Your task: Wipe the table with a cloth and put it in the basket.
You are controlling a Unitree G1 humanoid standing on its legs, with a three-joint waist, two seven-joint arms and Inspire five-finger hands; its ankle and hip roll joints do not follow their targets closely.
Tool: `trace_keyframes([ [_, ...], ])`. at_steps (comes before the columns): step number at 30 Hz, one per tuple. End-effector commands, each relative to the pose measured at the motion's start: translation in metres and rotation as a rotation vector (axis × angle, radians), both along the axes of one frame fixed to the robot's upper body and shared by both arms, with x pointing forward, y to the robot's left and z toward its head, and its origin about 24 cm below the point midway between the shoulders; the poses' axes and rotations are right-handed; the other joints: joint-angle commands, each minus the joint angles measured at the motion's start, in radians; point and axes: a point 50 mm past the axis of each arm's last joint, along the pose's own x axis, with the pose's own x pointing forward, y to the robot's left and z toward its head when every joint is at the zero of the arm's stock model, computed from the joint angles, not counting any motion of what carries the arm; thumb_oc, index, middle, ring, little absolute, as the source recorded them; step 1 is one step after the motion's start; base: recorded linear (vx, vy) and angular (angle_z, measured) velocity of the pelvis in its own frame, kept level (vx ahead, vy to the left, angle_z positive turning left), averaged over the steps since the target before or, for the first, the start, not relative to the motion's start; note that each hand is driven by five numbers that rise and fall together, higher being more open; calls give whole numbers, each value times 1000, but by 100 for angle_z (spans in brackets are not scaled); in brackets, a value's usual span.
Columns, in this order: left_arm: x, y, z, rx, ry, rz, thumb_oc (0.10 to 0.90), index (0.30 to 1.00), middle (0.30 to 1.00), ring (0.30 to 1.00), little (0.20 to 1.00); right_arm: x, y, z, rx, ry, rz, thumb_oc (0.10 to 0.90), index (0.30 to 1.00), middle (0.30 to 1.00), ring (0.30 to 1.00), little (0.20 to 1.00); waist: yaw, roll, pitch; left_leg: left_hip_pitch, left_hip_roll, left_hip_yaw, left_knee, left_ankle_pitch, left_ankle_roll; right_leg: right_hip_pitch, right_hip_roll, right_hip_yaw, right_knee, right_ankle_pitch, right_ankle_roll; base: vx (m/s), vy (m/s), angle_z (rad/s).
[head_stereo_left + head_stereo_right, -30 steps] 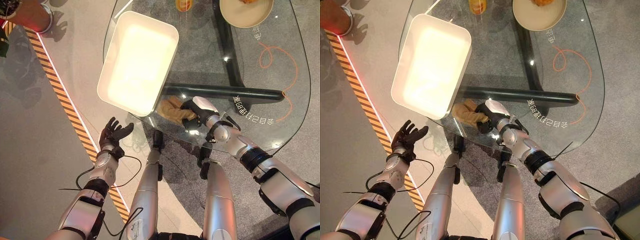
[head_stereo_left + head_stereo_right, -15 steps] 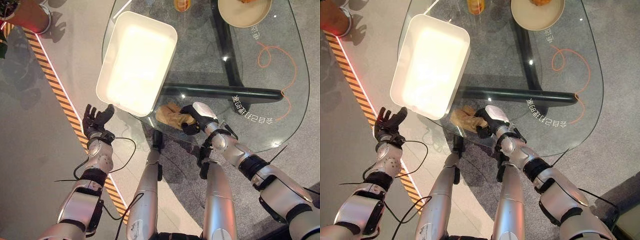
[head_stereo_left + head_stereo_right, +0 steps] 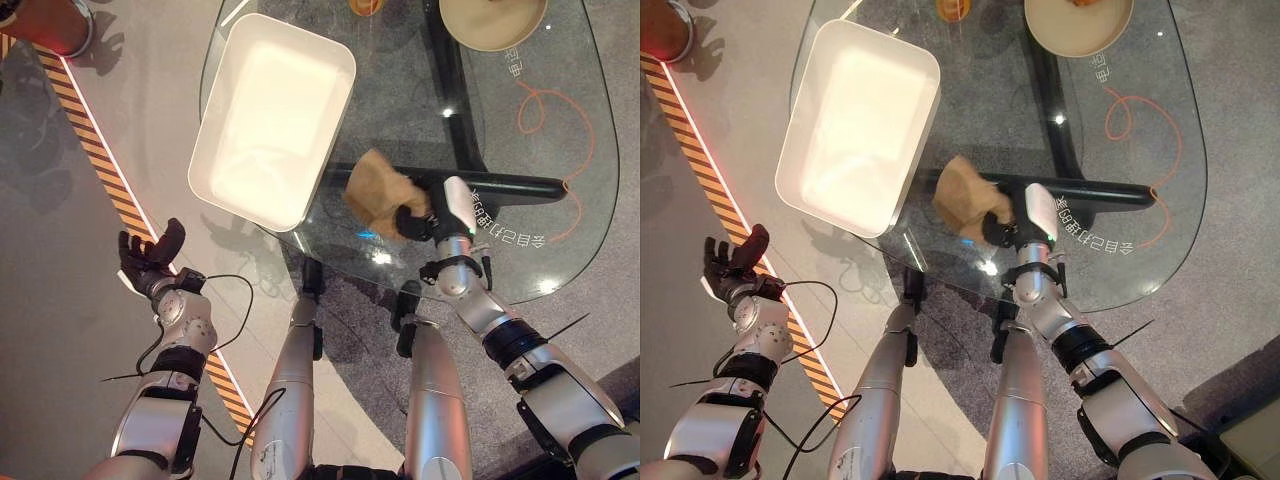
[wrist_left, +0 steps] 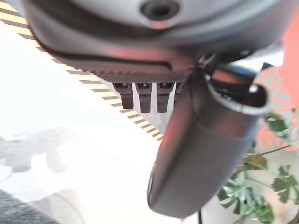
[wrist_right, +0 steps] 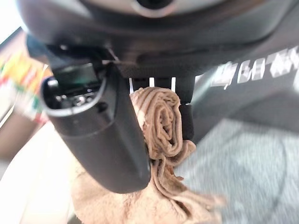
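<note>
basket [image 3: 272, 117]: on the table [image 3: 560, 180], 10 o'clock end
cloth [image 3: 378, 190]: 4 o'clock of basket
bowl [image 3: 492, 22]: table's 1 o'clock
right hand [image 3: 425, 218]: beside cloth

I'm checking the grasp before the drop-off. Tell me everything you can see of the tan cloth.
The tan cloth is a soft, brownish fabric that looks like terry, crumpled and partly bunched. The robot's right hand pinches it: in the right wrist view a rolled fold sits clamped between thumb and fingers, with loose folds hanging past them. Seen from the head, it fans out from the hand above the glass table, close beside the near corner of the white rectangular basket. Whether it touches the glass cannot be told.
</note>
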Motion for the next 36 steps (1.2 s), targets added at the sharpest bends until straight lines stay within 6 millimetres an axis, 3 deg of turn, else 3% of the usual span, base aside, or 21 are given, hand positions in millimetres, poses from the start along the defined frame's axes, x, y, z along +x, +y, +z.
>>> trace_keyframes([
  [1,-20,41,42,160,-179,178,800,900,900,900,900,-13,8,42,75,-277,65,100,300,300,300,200,-22,-19,-26,11,-80,55,147,-184,76,29,79,-6,-113,71,-10,0,0,0],
  [6,-20,32,62,211,-294,134,800,900,900,900,900,-21,7,51,106,-354,72,100,300,300,300,200,-24,-18,-26,8,-80,54,153,-191,79,24,82,0,-105,66,-11,0,0,0],
  [14,-13,-19,92,255,-512,-179,800,900,900,900,900,-36,13,79,133,-519,129,100,300,300,300,200,-23,-13,-26,7,-83,56,158,-197,85,28,83,3,-106,69,-7,3,0,-1],
  [25,-7,-64,95,167,-633,-632,800,900,900,900,900,-56,28,105,130,-679,254,100,300,300,300,200,-31,-10,-26,22,-85,66,152,-202,94,44,84,5,-118,77,-2,7,4,-1],
  [36,0,-97,106,92,-656,-890,800,900,900,900,900,-72,48,128,117,-778,411,100,300,300,300,200,-44,-12,-26,36,-84,76,147,-203,94,58,87,14,-130,83,-1,0,0,0],
])
